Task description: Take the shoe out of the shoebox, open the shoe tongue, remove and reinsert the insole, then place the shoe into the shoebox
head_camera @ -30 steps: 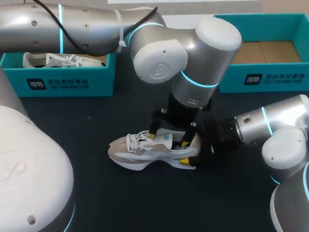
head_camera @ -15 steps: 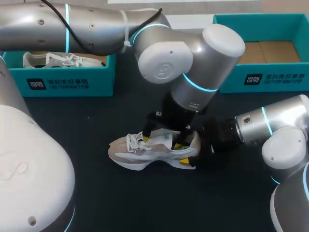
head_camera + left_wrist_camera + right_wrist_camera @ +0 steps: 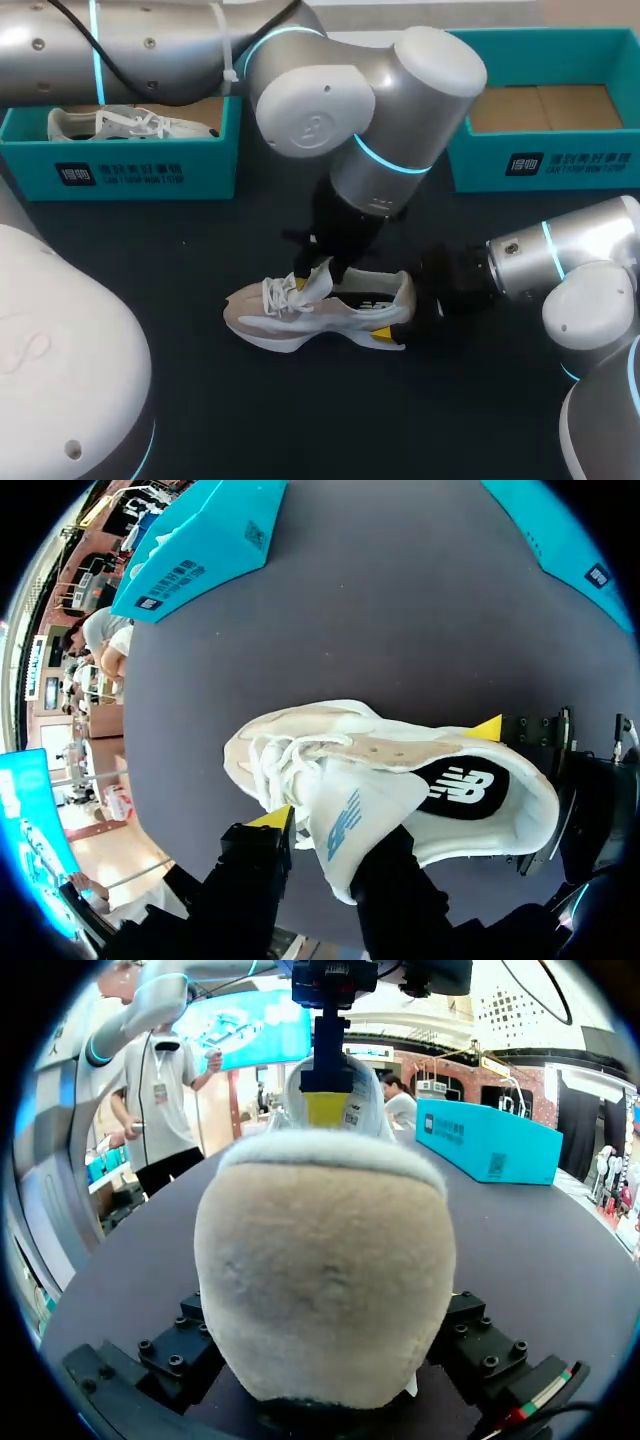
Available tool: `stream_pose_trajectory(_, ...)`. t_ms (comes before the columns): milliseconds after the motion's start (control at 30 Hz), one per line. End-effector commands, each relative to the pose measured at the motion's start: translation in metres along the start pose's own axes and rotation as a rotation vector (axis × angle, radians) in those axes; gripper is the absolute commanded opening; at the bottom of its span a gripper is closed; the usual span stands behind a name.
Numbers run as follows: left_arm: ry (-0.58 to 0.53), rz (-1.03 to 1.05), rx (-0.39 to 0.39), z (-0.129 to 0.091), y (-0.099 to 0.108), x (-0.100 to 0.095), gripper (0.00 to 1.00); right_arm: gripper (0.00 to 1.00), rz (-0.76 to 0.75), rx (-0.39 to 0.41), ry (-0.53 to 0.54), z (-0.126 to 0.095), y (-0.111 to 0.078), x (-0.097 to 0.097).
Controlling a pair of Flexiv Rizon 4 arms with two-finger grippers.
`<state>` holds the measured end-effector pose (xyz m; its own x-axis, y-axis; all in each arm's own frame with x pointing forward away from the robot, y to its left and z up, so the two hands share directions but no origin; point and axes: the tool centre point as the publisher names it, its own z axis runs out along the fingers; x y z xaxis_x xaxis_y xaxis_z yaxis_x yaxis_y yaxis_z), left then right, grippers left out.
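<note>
The shoe point(image 3: 320, 315) lies on its sole in the middle of the dark table point(image 3: 260, 420), out of both boxes, toe toward my left arm's side and heel toward my right. Its white tongue point(image 3: 355, 815) is lifted and standing up behind the laces, so the black insole point(image 3: 460, 785) shows inside. The left claw point(image 3: 328, 832) comes down from above and pinches the tongue between its 2 fingers, one yellow tip against the laces. The right claw point(image 3: 510, 792) is clamped on the heel, 1 finger on each side, low on the table. Behind the shoe, well apart from it, stand 2 teal boxes. The left box point(image 3: 120, 165) holds a second white shoe point(image 3: 110, 125). The right box point(image 3: 545, 165) shows its bare cardboard floor.
</note>
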<state>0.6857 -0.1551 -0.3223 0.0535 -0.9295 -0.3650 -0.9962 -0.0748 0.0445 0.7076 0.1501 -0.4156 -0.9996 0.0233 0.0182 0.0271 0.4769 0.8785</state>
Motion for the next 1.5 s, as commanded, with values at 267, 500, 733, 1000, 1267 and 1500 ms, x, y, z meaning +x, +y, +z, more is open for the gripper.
stream_pose_trajectory(267, 0.095, -0.085, 0.022, -0.005, 0.015, -0.035, 0.0, 0.0, 0.001, 0.006, -0.001, 0.004, -0.001, -0.002)
stream_pose_trajectory(500, 0.107, -0.161, -0.02, 0.014, 0.019, -0.062, 0.0, 0.0, 0.001, 0.006, -0.001, 0.004, -0.001, -0.002)
stream_pose_trajectory(733, 0.111, -0.245, -0.081, 0.045, 0.016, -0.083, 0.0, 0.0, 0.001, 0.006, -0.001, 0.004, -0.001, -0.002)
stream_pose_trajectory(1000, 0.116, -0.283, -0.12, 0.068, 0.01, -0.091, 0.2, 0.0, 0.001, 0.006, -0.001, 0.004, -0.001, -0.002)
stream_pose_trajectory(1267, 0.137, -0.311, -0.158, 0.086, 0.016, -0.095, 0.66, 0.0, 0.001, 0.006, -0.001, 0.004, -0.001, -0.002)
stream_pose_trajectory(1500, 0.144, -0.342, -0.19, 0.097, 0.023, -0.101, 0.7, 0.0, 0.001, 0.006, -0.001, 0.004, -0.001, -0.002)
